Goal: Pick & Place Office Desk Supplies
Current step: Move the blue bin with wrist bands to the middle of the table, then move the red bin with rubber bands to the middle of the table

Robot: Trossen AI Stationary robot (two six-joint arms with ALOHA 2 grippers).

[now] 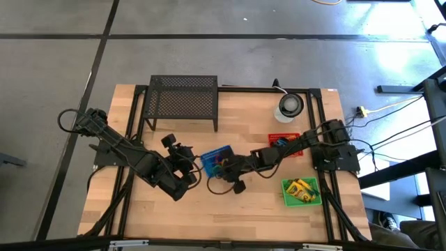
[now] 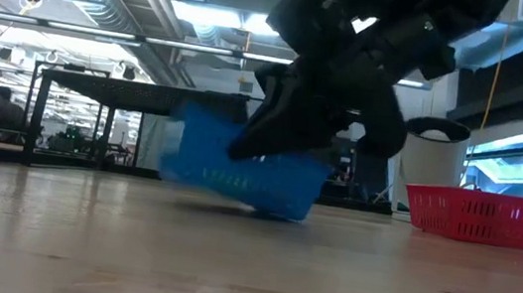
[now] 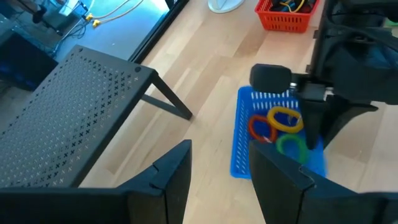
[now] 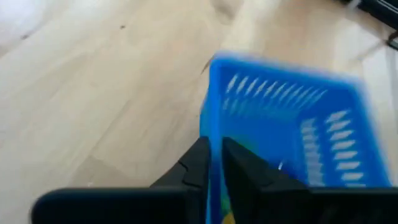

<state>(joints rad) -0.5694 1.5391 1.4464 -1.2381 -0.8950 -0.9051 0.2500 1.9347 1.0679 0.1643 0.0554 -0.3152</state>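
In low view, right gripper (image 4: 214,163) pinches blue basket (image 4: 292,112) wall.

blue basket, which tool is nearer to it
Right. The right tool straddles the blue basket wall at its rim; the left tool sits open just beside it, not touching.

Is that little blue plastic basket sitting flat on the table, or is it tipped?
Tipped. In the low view the blue plastic basket slants, one end lifted off the wooden table, with the right gripper pinching its wall.

Two black jointed arms, looped black cables, left hand (image 3: 217,180) with angular matte-black fingers
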